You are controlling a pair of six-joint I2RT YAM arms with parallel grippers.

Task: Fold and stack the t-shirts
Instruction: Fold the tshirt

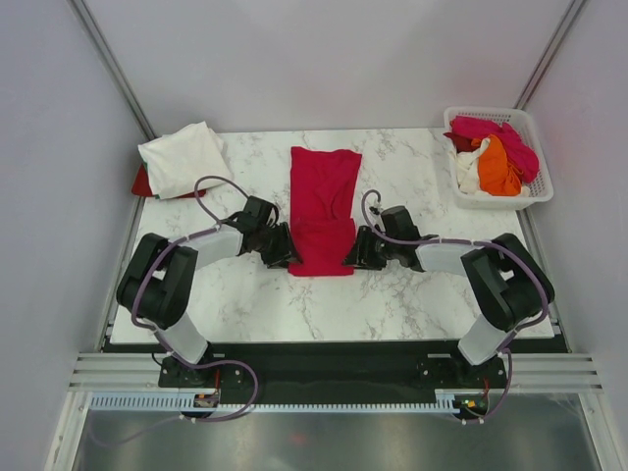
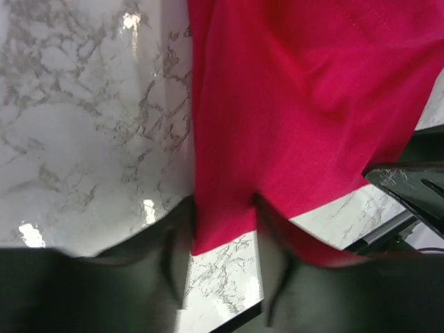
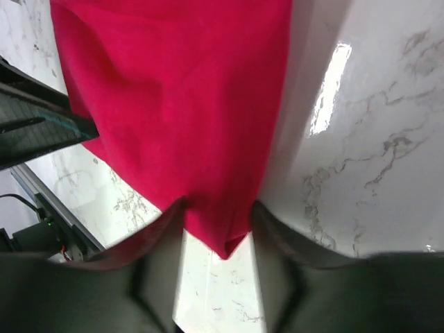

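Two t-shirt (image 1: 324,186) corners: left gripper (image 1: 288,257), right gripper (image 1: 352,257)

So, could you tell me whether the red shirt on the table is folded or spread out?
Partly folded: the red t-shirt lies flat as a narrow strip, no sleeves sticking out.

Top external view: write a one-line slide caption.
Left gripper and right gripper flank the near corners of the red shirt; cream shirt far left, basket of shirts far right.
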